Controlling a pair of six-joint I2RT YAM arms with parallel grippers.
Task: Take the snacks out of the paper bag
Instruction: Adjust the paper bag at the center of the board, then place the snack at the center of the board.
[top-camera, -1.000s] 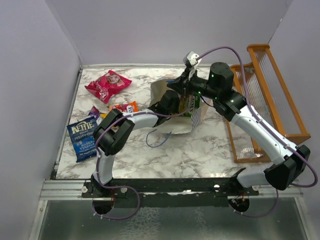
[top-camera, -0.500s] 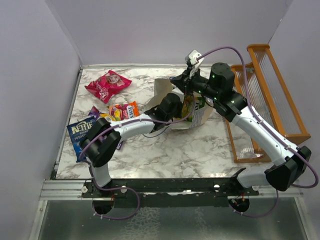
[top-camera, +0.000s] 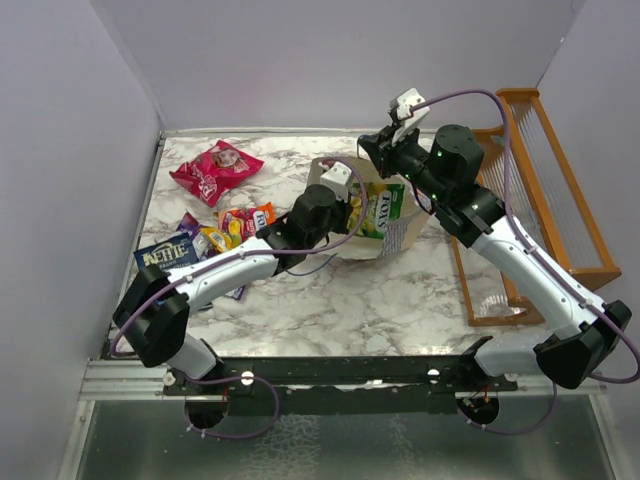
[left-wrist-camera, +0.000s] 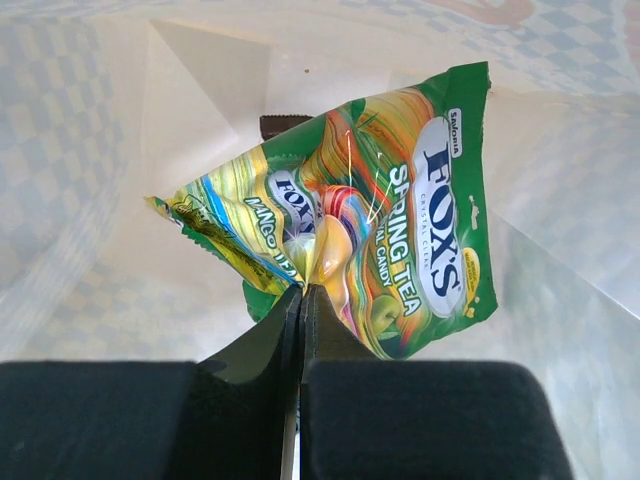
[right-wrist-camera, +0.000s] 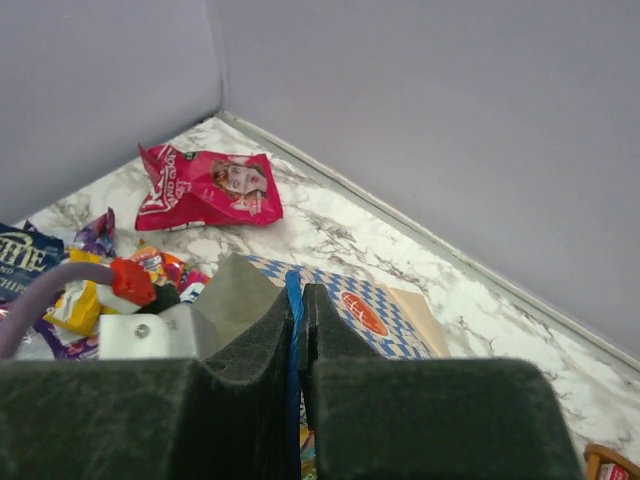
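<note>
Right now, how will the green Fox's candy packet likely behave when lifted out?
Probably floppy: the Fox's candy packet crumples where the left gripper pinches it. Its glossy film looks slippery, so it may slip. It bulges, so its contents could make it sag.

You are working in a robot test cell of a lab: plain lilac walls (top-camera: 330, 60) box in the marble-patterned tabletop (top-camera: 380, 300), and the left arm (top-camera: 225, 268) and right arm (top-camera: 520, 255) are bolted to a black rail (top-camera: 340, 372) at its near edge, purple cable (top-camera: 470, 97) trailing
</note>
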